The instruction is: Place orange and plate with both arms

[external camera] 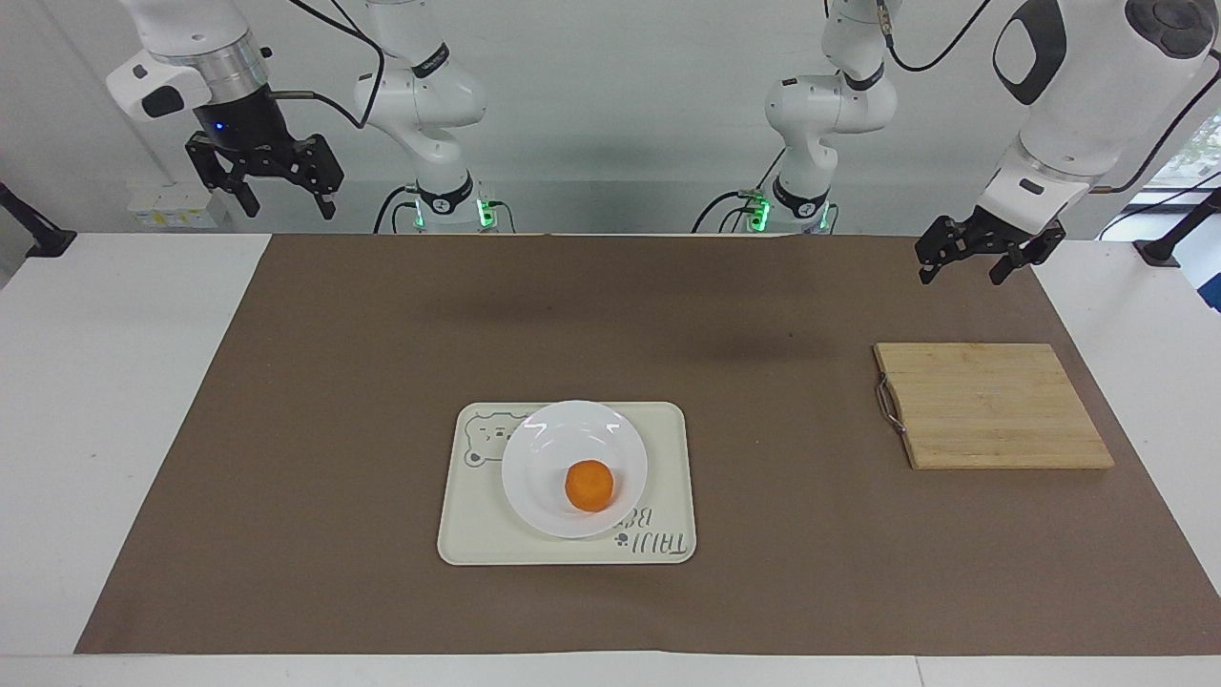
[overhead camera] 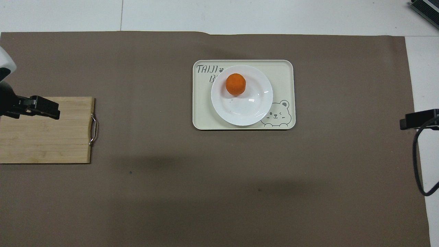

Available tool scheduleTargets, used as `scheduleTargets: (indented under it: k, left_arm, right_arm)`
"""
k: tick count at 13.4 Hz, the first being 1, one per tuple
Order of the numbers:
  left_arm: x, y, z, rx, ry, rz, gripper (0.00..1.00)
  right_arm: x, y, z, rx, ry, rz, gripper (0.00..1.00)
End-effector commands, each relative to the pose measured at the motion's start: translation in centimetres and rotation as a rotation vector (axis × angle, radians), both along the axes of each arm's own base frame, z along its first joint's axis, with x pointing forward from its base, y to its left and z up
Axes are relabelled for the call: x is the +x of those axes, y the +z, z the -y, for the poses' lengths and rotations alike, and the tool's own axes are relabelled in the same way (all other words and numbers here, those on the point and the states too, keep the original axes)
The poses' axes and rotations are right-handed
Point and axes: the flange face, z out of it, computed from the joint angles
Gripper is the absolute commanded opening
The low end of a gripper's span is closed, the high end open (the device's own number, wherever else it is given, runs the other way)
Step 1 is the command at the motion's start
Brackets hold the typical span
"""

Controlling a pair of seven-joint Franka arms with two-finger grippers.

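Observation:
The orange [external camera: 589,485] [overhead camera: 235,84] lies in the white plate [external camera: 544,448] [overhead camera: 248,111], toward the rim that is farther from the robots. The plate rests on a cream tray with a bear drawing [external camera: 668,439] [overhead camera: 283,73] in the middle of the brown mat. My left gripper [external camera: 961,275] [overhead camera: 44,110] hangs open and empty in the air at the left arm's end, by the cutting board. High above the right arm's end of the table, my right gripper [external camera: 289,205] [overhead camera: 416,120] is open and holds nothing.
A bamboo cutting board with a metal handle [external camera: 992,405] [overhead camera: 44,137] lies on the mat at the left arm's end. Two smaller white arms [external camera: 429,105] [external camera: 825,105] with green lights stand at the robots' edge. A black cable [overhead camera: 416,164] hangs by the right gripper.

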Motion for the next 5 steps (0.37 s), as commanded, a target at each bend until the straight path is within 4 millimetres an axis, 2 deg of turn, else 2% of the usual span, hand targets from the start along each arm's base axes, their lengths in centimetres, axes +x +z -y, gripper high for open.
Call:
scheduleTargets:
  k: [1, 5]
  left_arm:
    - [0.01, 0.29, -0.18, 0.009, -0.002, 0.003, 1.0]
    - [0.01, 0.29, -0.18, 0.009, -0.002, 0.003, 1.0]
  right_arm:
    - [0.06, -0.02, 0.42, 0.002, -0.008, -0.005, 1.0]
    - [-0.04, -0.07, 0.44, 0.001, -0.008, -0.006, 1.0]
